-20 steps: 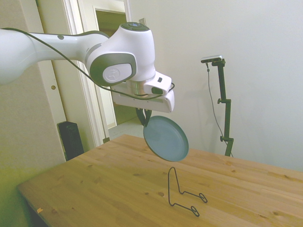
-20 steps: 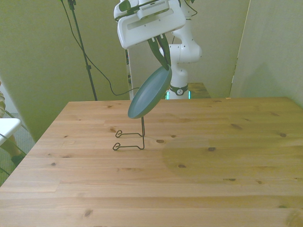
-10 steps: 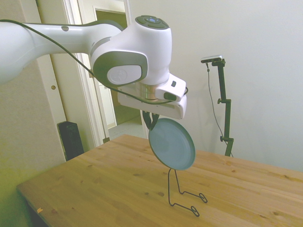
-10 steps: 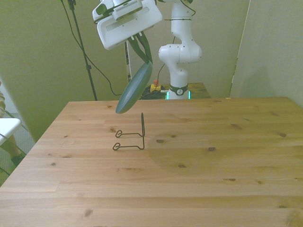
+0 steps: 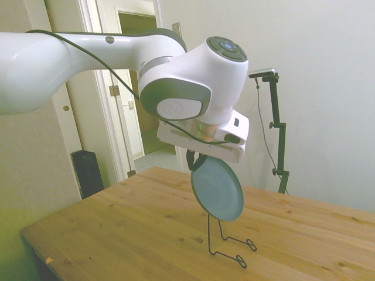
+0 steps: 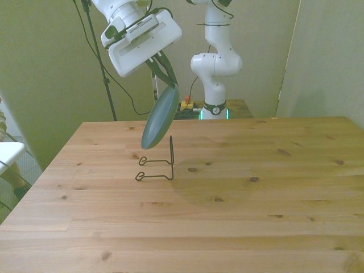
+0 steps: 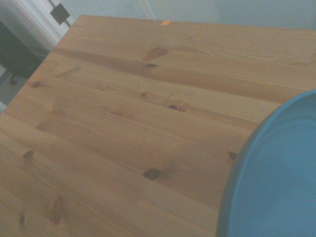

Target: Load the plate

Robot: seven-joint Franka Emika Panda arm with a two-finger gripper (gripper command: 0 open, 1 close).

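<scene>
Clamped jaws pinch the top rim of the plate [image 5: 217,189], so the blue-teal disc hangs directly below the gripper [image 5: 194,159], steeply tilted and clear of the wooden surface [image 5: 140,234]. In the front view the plate [image 6: 160,117] shows nearly edge-on, slanting from the gripper [image 6: 162,67] at 1 o'clock down toward 7 o'clock. A black wire stand [image 6: 155,167] sits on the surface just beneath the plate's lower edge, not touching it.
</scene>
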